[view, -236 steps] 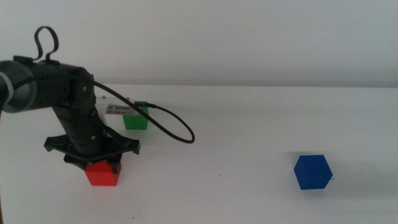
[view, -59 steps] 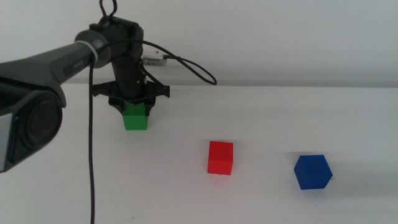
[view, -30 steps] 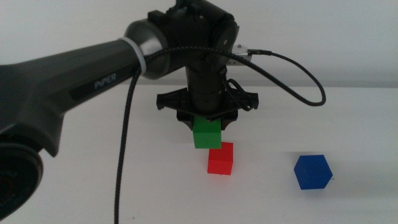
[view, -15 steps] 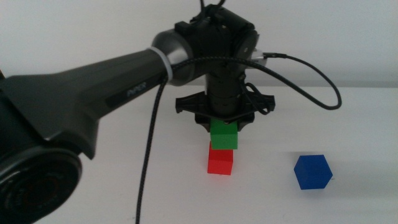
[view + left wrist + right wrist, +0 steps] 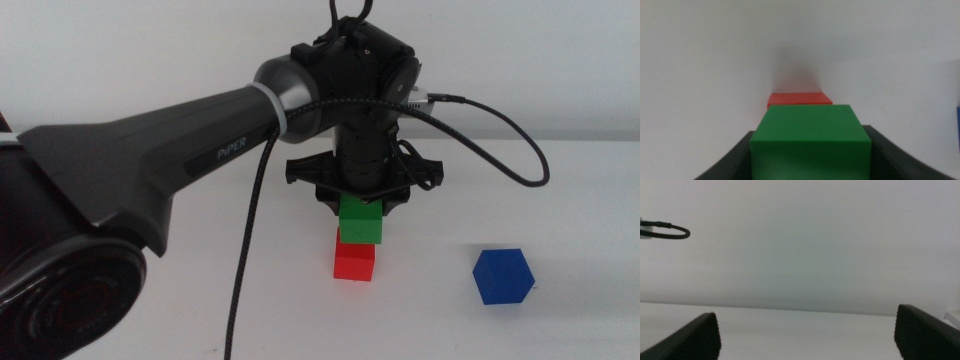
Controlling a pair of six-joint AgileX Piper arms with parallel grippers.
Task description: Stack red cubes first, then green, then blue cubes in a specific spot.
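Left gripper (image 5: pixel 361 203) reaching in over the middle of the table (image 5: pixel 560 190), pointing straight down, jaws clamped on the green cube (image 5: pixel 360 222). Holding it by the upper part, one jaw on each side. Green cube sitting right on top of the red cube (image 5: pixel 354 263), or a hair above it, can't quite tell if they're touching from the middle view. Shifted slightly toward the right edge of the table compared to the red one, so not perfectly flush. From the left wrist view, same story: green cube (image 5: pixel 810 142) filling the space between the dark jaws, red cube (image 5: pixel 799 99) peeking out just past it on the white surface.

Blue cube (image 5: pixel 502 276) alone on the table, well apart from the stack, off toward the right edge and a bit nearer the front edge.

Right gripper (image 5: pixel 807 335) nowhere near the cubes, jaws spread wide apart with nothing between them, just facing bare table and wall.
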